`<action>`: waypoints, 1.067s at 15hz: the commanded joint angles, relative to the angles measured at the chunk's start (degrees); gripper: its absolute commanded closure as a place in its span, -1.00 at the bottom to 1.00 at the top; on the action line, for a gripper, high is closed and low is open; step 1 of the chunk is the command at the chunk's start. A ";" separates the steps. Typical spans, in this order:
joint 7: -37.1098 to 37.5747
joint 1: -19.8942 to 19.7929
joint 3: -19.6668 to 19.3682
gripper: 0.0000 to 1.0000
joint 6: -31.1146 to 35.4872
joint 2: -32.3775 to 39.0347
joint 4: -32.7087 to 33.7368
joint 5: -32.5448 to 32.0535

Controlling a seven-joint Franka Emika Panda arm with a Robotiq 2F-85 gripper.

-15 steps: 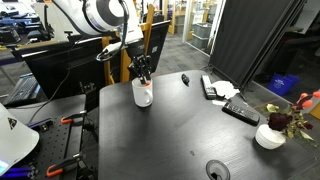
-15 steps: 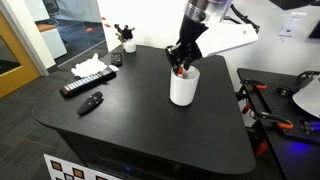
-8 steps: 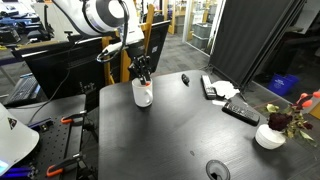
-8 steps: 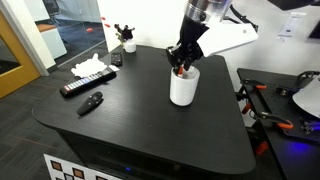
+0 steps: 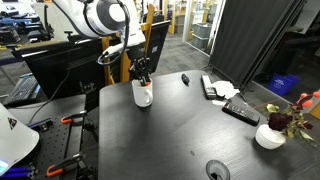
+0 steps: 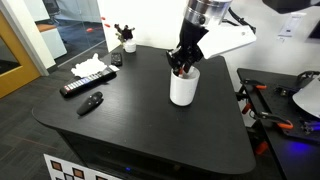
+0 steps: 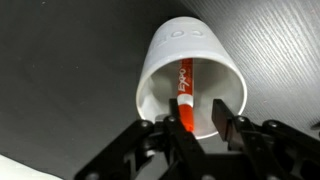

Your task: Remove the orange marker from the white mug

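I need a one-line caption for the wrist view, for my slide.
Claw at the mug rim, fingers on either side of the marker leaning inside.

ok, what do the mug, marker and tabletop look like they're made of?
White mug: likely glazed ceramic, smooth with soft sheen, thick rim. Orange marker: probably plastic, glossy barrel with printed lettering. Tabletop: matte black with fine grain lines, maybe laminate or textured plastic; can't tell.
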 commanded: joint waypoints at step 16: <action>-1.01 1.26 -1.62 0.91 3.68 -0.50 -2.09 -6.55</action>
